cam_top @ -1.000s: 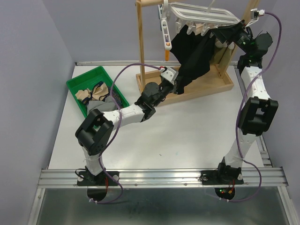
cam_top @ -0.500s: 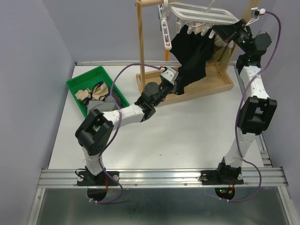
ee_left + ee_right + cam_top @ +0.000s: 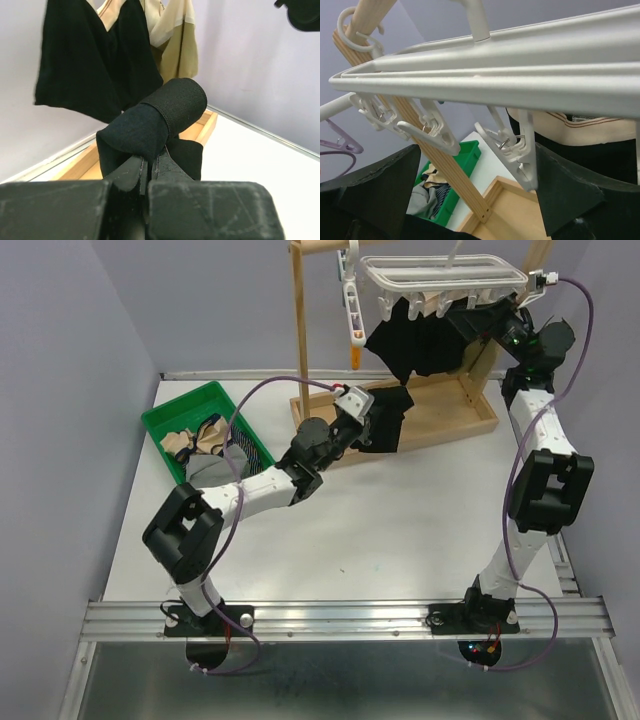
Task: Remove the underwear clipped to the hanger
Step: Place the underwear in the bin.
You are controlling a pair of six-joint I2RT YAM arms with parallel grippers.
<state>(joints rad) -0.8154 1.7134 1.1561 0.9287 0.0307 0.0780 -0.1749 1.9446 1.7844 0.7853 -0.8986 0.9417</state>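
Left gripper [image 3: 372,422] is pressed together and pinches one black underwear piece [image 3: 392,420]. In the left wrist view the cloth is seen bunched and folded over the closed fingertips. That piece is off the hanger [image 3: 445,275] and held low in front of the wooden stand [image 3: 298,330].

Right gripper [image 3: 488,318] is spread wide at the hanger's right end. In the right wrist view a white clip [image 3: 517,150] is seen between its two dark fingers [image 3: 375,195]. Nothing is gripped. Contact with the clip cannot be told.

More black underwear [image 3: 420,340] and a tan piece [image 3: 175,50] are clipped under the hanger. Other garments [image 3: 205,435] are piled in the green basket [image 3: 165,420] on the table [image 3: 400,520].

Hidden or unclear:
- The left fingertips are mostly covered by cloth.
- The hanger's hook is cut off at the top edge of the overhead view.
- The clipped pieces overlap and cannot be counted.

Change from the earlier frames: the black piece was stretched taut from the hanger down to the left gripper, and the hanger was tilted down at its right end. Now the piece is released from its clip, the hanger is level, and the left gripper has barely moved.
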